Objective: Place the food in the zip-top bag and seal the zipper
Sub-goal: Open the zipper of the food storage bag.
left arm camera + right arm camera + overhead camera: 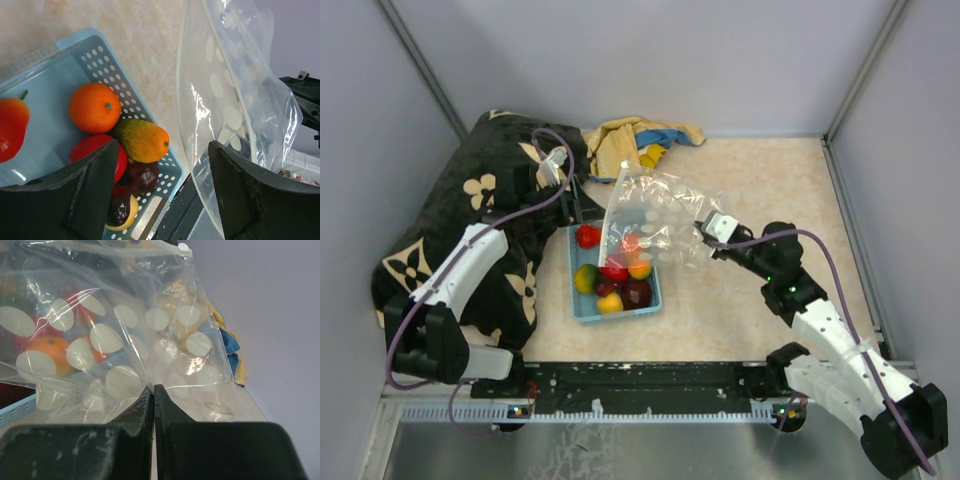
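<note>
The food (615, 275) lies in a light-blue basket (582, 312): red, orange, yellow and dark maroon toy fruits. In the left wrist view I see an orange (95, 106), a yellow-orange fruit (145, 140), a red one (95, 149) and a maroon one (142, 175). The clear zip-top bag (655, 210) with white dots hangs above the basket's far right side, and its whitish zipper (181, 95) curves down beside the basket. My right gripper (154, 390) is shut on the bag's film (150, 340). My left gripper (162, 192) is open over the basket's edge, next to the bag's mouth and holding nothing.
A black cushion with cream flowers (470, 210) fills the left side under my left arm. A yellow and blue cloth (640, 142) lies at the back. Grey walls close in the table, and a black rail (640, 380) runs along the near edge.
</note>
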You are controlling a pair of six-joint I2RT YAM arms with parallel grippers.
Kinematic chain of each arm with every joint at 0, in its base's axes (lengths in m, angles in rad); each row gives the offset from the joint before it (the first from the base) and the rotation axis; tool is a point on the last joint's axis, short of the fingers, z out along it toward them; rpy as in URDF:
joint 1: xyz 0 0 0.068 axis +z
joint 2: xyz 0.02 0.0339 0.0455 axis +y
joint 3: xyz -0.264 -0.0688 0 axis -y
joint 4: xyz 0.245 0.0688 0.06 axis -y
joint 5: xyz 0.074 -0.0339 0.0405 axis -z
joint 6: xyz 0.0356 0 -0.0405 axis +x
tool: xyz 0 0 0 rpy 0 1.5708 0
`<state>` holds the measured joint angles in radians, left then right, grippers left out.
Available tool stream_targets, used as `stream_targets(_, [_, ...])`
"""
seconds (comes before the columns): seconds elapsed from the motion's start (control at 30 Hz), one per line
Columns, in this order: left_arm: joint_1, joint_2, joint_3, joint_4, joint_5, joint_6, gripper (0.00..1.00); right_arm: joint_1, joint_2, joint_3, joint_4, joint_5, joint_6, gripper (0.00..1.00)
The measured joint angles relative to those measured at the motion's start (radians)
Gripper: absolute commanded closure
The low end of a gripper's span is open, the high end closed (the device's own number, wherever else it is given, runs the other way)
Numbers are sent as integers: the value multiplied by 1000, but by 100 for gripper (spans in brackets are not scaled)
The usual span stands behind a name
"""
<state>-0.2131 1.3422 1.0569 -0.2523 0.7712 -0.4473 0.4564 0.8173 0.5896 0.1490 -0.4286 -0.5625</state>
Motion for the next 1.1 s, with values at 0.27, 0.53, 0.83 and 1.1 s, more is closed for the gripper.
stream_targets(0.27, [-32, 105, -2, 80, 43, -52, 38, 0, -1, -40, 31, -22, 19, 100])
stream_targets(0.53, [-66, 174, -2, 140, 87, -81, 70, 0, 10, -42, 74, -42, 35, 100])
stream_targets(0.83, [-72, 156, -2, 161, 64, -103, 100, 0, 8, -61, 101, -12, 96, 46])
stream_targets(1.1, [-191, 29, 5, 117, -213, -114, 100, 0, -42, 9, -95, 154, 290, 40])
